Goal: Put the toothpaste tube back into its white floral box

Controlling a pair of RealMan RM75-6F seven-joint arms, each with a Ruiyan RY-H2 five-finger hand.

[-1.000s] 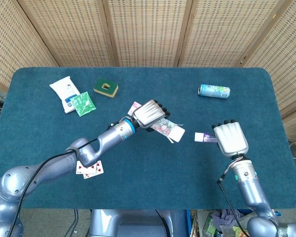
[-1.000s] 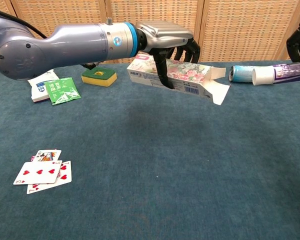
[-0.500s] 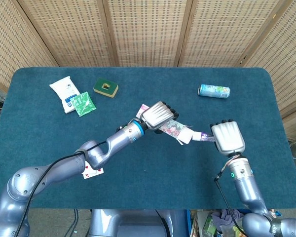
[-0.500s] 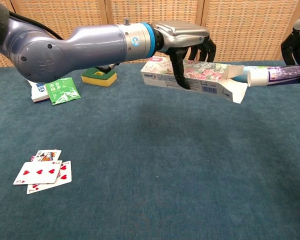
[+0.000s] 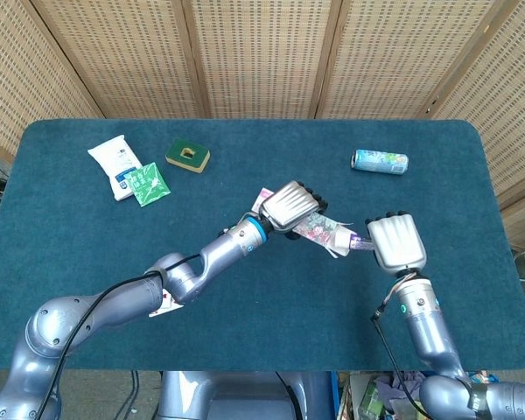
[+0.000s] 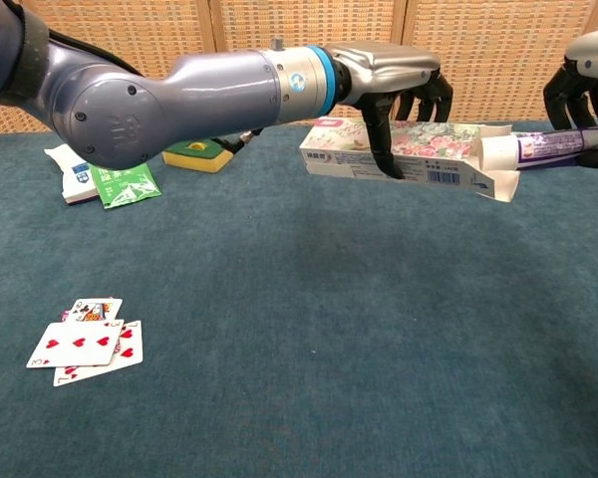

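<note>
White-capped and purple-bodied, the toothpaste tube (image 6: 538, 149) hangs above the table at the right of the chest view, gripped by the right hand (image 6: 581, 95), its cap right at the open flap end of the white floral box (image 6: 404, 162), which the left hand (image 6: 394, 85) holds level with fingers curled over it. To seat it well, I judge the tube should stay in line with the box's long axis and slide straight in, cap first, clear of the flaps. Counted: one tube, one box, one drink can (image 5: 379, 161), one green sponge (image 5: 188, 155), one white packet (image 5: 114, 165), one green sachet (image 5: 148, 184), several playing cards (image 6: 80, 343).
</note>
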